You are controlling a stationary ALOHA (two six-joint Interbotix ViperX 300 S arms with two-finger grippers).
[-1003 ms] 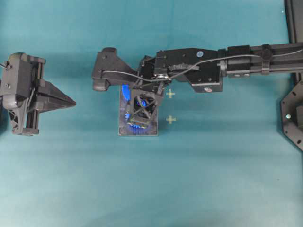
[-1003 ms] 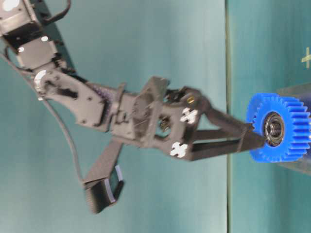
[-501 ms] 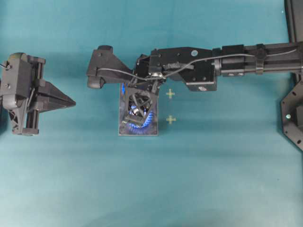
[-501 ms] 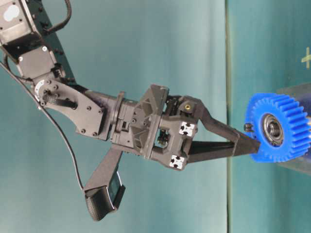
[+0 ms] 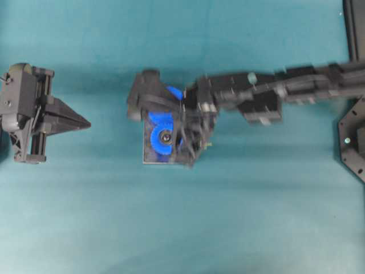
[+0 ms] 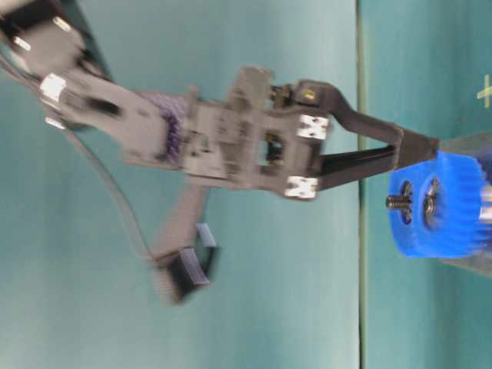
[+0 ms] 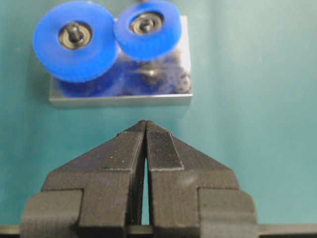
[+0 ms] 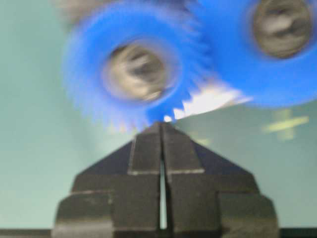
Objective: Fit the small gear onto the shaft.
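The small gear (image 7: pixel 147 29), bright blue with a dark hub, lies level on the grey plate (image 7: pixel 119 99), and the shaft (image 6: pixel 396 202) pokes out through its hub. It sits against the larger blue gear (image 7: pixel 74 42). From overhead the small gear (image 5: pixel 162 138) shows just left of my right gripper (image 5: pixel 185 145). That gripper (image 6: pixel 419 146) is shut and empty, with its tips at the rim of the small gear (image 6: pixel 434 204). In the blurred right wrist view the shut tips (image 8: pixel 161 125) meet blue gear teeth. My left gripper (image 7: pixel 145 124) is shut and empty, well short of the plate.
A teal cloth covers the table. A yellow cross mark (image 6: pixel 484 91) lies on the cloth beside the plate. Black fixtures (image 5: pixel 351 142) stand at the right edge. My left gripper (image 5: pixel 88 123) rests at the far left, pointing at the plate.
My right gripper closed its jaws, then swung off the gear to its side. The small gear, tilted a second ago, now lies level with the shaft through it. The left arm stayed put.
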